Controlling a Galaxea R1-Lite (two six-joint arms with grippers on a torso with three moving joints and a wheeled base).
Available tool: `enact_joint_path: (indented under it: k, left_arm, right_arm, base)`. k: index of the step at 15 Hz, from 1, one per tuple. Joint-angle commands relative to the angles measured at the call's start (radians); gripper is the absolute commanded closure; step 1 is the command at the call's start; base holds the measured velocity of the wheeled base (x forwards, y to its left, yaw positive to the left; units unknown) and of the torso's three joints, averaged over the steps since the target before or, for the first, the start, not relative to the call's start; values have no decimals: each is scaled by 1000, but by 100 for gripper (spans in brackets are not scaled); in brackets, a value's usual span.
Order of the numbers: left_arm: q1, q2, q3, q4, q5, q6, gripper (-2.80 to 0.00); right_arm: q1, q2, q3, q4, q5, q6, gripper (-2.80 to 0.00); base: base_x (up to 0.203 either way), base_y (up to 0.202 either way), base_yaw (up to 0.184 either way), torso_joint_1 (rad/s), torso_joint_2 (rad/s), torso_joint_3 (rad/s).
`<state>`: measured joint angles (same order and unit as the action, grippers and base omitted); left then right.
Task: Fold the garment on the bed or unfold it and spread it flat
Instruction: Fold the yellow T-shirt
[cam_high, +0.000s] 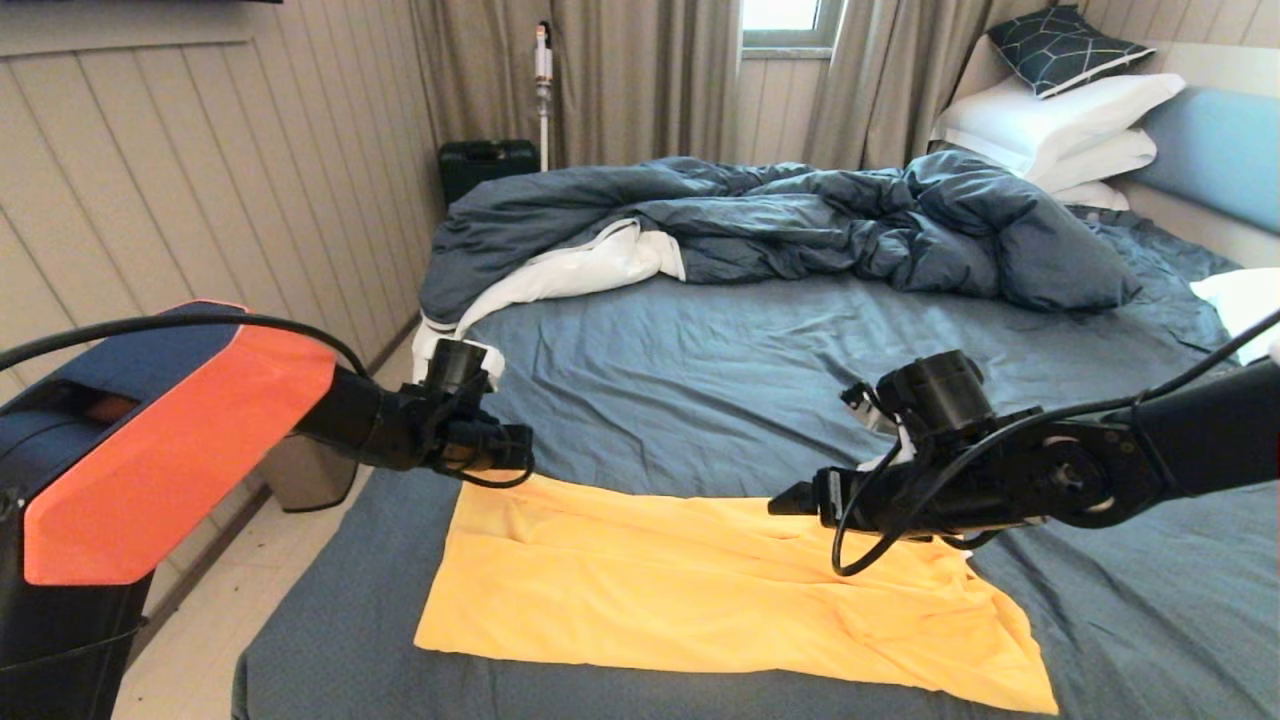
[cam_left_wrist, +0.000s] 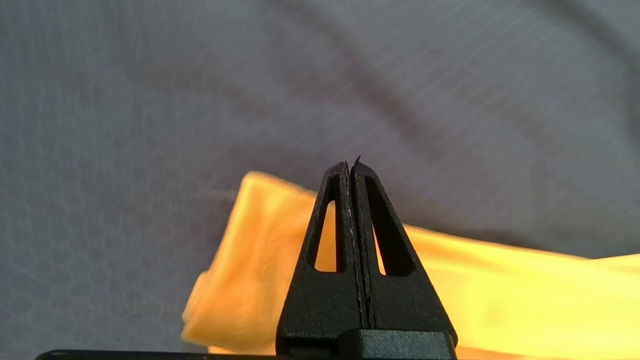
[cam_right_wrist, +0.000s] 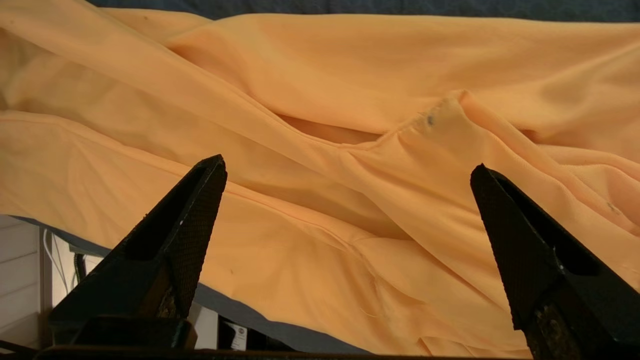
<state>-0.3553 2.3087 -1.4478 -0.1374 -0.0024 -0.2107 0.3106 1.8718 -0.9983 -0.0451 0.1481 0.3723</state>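
Note:
The yellow garment (cam_high: 700, 590) lies as a wide folded band across the near part of the bed (cam_high: 700, 370), with creases toward its right end. My left gripper (cam_high: 522, 458) hovers at the garment's far left corner, its jaws shut with nothing held; the left wrist view shows that gripper (cam_left_wrist: 350, 165) above the blurred yellow corner (cam_left_wrist: 240, 270). My right gripper (cam_high: 785, 500) hangs just over the garment's far edge, right of centre. In the right wrist view it (cam_right_wrist: 347, 167) is open wide above the rumpled fabric (cam_right_wrist: 350, 100), not touching it.
A rumpled dark blue duvet (cam_high: 800, 220) is heaped across the far half of the bed. White pillows (cam_high: 1060, 120), a patterned cushion (cam_high: 1060, 45) and the light blue headboard (cam_high: 1215, 140) are at the far right. Floor and a bin (cam_high: 310, 475) lie off the bed's left edge.

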Motion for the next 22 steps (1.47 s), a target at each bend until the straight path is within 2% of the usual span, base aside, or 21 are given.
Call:
enact_joint_path:
  k: [1,6,9,11,12,13,16,17,22]
  left_arm:
    - [7,0,-88,64,9,7,0]
    - [13,51,-275,308,30,28,0]
    - [32,101,-378,418,106,49,0]
    - [44,127,-396,429,152,72,0]
    - [45,131,-396,430,153,73,-133]
    - [45,132,-396,428,153,73,-280]
    - [45,131,-414,430,151,70,-280]
    - [45,123,-413,435,151,70,-280]
    - [38,98,-397,486,145,65,-280]
  right_arm:
    - [1,-11,10,-1,2,2,-280]
    - [-1,-11,15,-7,2,7,-280]
    - [-1,-9,14,-7,2,7,-280]
    - [-4,-10,14,-7,4,7,-280]
    - [-5,-8,14,-7,4,7,-280]
    - [-7,-8,14,-9,4,7,-280]
    - [-5,-17,10,-7,0,6,-280]
    - [-4,-31,11,-8,0,4,0]
    - [-5,-57,21,-8,-1,2,0]
  base:
    - [0,0,0,0,0,0]
    - [0,0,0,0,0,0]
    - [0,0,0,0,0,0]
    - [0,0,0,0,0,0]
    - [0,0,0,0,0,0]
    - [0,0,0,0,0,0]
    - [0,0,0,0,0,0]
    - [0,0,0,0,0,0]
    - [0,0,0,0,0,0]
